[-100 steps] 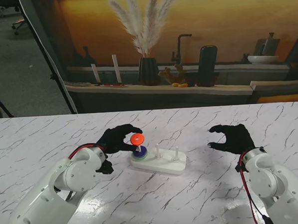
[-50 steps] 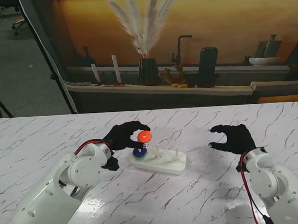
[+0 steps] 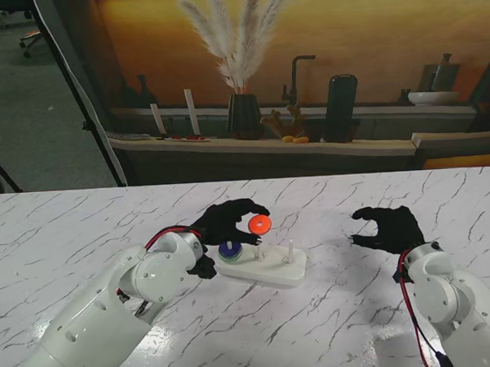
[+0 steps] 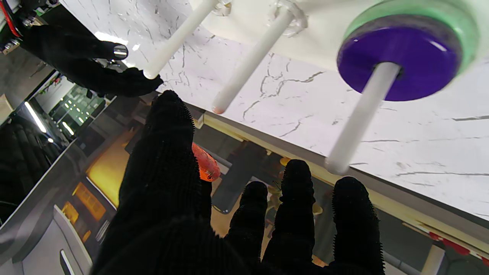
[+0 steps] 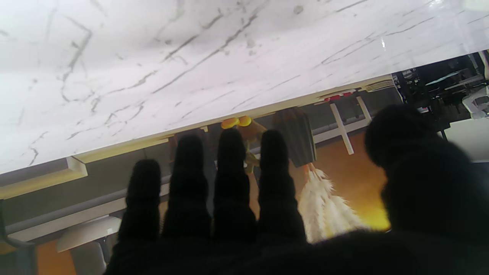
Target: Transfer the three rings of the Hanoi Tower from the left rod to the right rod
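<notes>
Your left hand [image 3: 224, 224] pinches the orange ring [image 3: 259, 225] between thumb and fingertips [image 4: 168, 114] — lifted clear of the rods at the frame's centre, seemingly so it can pass over the middle rod [image 3: 259, 249] toward the right rod [image 3: 289, 248]. The purple ring [image 3: 230, 250] and the green one beneath it sit on the left rod. At the right of the frame, your right hand [image 3: 389, 227] hovers loosely spread — grasping nothing.
</notes>
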`<state>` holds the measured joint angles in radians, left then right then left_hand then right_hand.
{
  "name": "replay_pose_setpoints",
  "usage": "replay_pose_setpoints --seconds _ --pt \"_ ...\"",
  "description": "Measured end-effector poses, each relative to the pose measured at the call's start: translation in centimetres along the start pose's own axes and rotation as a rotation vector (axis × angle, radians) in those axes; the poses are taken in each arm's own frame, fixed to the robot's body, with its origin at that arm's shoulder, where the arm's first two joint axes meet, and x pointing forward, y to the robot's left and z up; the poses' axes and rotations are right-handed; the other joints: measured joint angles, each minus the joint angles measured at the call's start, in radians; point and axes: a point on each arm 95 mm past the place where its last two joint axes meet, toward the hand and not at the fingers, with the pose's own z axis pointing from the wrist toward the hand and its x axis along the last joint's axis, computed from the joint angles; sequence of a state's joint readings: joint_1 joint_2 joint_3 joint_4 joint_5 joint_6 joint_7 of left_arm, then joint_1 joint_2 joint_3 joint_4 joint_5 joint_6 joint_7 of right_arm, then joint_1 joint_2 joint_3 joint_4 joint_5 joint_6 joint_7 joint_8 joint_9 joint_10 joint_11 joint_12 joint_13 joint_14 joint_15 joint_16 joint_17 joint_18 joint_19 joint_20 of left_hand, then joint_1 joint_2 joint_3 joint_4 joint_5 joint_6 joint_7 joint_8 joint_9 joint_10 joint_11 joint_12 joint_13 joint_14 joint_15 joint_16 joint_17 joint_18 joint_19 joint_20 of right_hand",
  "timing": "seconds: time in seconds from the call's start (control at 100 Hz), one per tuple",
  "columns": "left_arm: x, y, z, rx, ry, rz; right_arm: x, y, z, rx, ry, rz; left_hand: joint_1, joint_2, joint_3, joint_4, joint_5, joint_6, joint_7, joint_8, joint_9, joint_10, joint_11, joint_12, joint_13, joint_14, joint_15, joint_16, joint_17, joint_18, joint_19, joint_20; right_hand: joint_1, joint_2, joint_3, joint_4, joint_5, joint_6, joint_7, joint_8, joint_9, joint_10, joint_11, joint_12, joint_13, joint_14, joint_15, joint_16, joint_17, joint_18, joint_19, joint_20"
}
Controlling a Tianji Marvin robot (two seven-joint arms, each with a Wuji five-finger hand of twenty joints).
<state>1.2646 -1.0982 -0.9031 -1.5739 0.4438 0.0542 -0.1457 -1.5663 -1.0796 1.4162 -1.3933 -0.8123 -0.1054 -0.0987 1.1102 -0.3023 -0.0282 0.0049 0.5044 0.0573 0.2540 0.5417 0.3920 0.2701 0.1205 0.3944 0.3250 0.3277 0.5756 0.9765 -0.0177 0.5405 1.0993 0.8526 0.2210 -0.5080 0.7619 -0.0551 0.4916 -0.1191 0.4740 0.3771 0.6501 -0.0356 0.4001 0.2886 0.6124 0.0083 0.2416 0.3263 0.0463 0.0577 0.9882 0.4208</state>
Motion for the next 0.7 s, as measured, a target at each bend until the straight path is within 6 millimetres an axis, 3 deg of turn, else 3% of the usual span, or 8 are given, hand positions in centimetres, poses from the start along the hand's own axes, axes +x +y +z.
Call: replay_pose_setpoints --seconds 0.7 --pt "2.0 0.7 2.7 -0.09 0.105 0.079 -0.5 0.1 0.0 -0.001 -0.011 -0.005 0.0 0.0 0.0 0.0 0.0 0.0 0.0 0.0 0.0 0.003 0.0 0.0 0.0 0.0 -0.004 0.0 0.0 0.0 0.0 0.0 0.0 0.0 0.0 0.0 0.0 0.0 0.0 0.0 0.0 0.0 0.0 0.0 0.0 0.0 0.0 0.0 0.001 0.0 0.0 0.0"
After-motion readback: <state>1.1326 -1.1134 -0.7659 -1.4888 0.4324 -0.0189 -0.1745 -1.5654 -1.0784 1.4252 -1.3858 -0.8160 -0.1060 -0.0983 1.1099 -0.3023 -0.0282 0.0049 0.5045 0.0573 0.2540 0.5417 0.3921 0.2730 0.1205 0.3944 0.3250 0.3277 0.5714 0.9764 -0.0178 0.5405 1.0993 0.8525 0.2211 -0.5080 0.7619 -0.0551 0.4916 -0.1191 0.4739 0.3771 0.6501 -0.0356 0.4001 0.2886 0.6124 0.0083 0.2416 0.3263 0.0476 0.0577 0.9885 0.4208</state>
